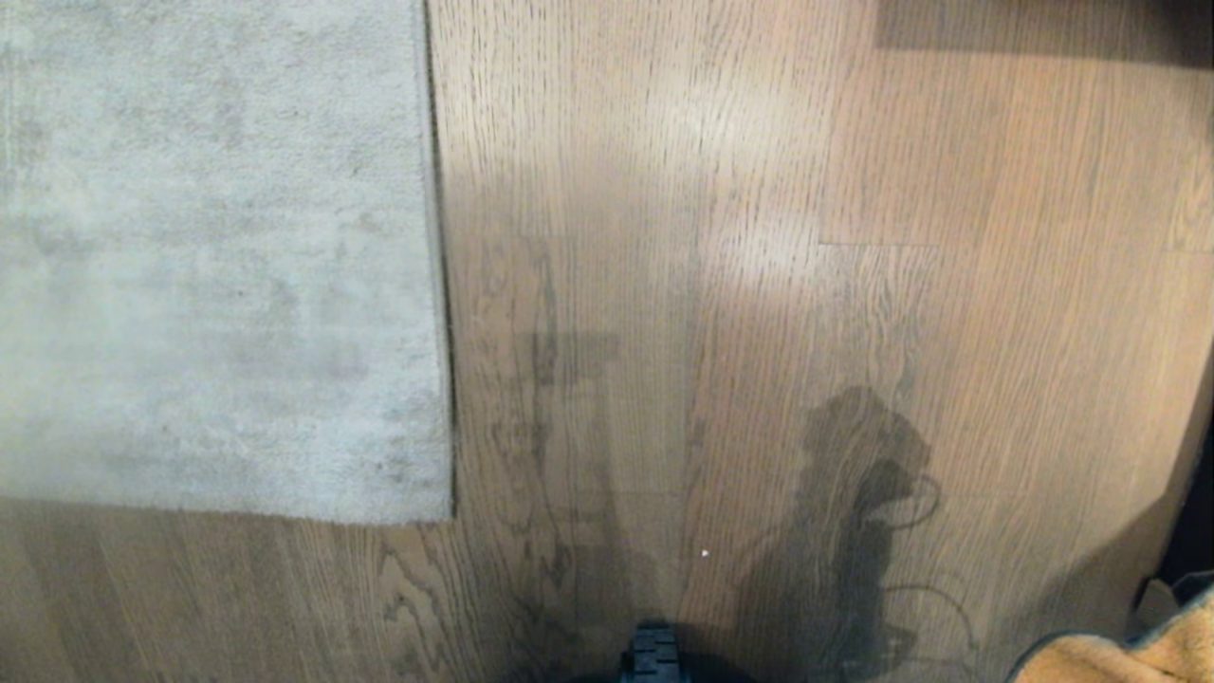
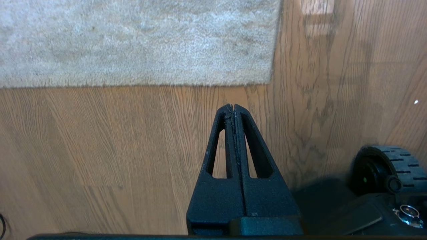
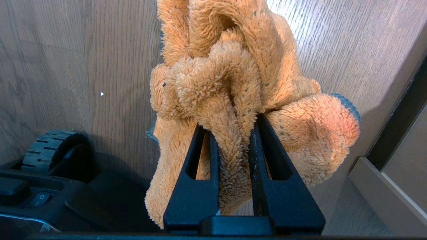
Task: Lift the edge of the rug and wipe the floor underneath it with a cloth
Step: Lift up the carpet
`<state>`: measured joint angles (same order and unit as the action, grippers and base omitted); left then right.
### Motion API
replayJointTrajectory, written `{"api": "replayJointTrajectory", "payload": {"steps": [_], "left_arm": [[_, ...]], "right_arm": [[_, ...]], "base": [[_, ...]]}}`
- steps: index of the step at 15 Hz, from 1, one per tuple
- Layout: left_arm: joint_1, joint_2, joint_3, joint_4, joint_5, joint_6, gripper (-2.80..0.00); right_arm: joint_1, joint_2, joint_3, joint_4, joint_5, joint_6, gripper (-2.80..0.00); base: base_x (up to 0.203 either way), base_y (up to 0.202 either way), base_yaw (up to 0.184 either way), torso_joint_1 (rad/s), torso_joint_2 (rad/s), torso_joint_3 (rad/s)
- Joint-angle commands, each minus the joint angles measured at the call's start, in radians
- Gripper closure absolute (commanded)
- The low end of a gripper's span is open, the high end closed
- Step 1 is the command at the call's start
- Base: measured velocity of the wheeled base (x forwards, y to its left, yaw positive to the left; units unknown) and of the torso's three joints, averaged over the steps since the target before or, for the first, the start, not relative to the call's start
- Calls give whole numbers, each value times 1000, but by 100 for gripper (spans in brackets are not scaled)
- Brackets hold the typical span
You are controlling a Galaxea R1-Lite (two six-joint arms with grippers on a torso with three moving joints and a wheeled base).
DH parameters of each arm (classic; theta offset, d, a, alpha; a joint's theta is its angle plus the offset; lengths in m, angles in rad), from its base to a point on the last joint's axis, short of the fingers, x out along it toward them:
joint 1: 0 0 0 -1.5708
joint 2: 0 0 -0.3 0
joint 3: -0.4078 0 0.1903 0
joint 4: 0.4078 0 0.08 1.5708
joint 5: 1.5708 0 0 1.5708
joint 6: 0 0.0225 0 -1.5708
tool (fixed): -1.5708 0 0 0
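On our left the pale grey short-pile rug edge point(image 1: 438, 285) lies flat, its square corner point(image 1: 446, 512) squared to the planks. Our left gripper point(image 2: 233, 107) hangs above bare boards just short of that border, fingers pressed together on nothing. Rightward, the light brown oak-look floor point(image 1: 759, 237) stretches wide and bare. Our right gripper point(image 3: 232, 128) clenches the fluffy orange-yellow microfibre cloth point(image 3: 233, 76) — bunched, held off the floor.
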<state>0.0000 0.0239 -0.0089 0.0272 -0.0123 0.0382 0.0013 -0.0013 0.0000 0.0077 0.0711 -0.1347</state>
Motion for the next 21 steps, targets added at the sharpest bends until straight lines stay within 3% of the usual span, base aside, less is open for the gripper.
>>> {"api": "replayJointTrajectory", "payload": {"steps": [1,8,16,21], "left_arm": [[2,30,0,0,0,0,0],[-17,191,-81,21,-13,-1,0],[-65,528,-224,21,-20,-1,0],[-110,612,-246,19,-21,-1,0]], "right_arm": [[0,1,0,0,1,-2,0],[0,1,0,0,1,0,0],[0,1,0,0,1,-1,0],[0,1,0,0,1,0,0]], "base": [[0,0,0,0,0,0],[0,0,0,0,0,0],[0,0,0,0,0,0],[0,0,0,0,0,0]]}}
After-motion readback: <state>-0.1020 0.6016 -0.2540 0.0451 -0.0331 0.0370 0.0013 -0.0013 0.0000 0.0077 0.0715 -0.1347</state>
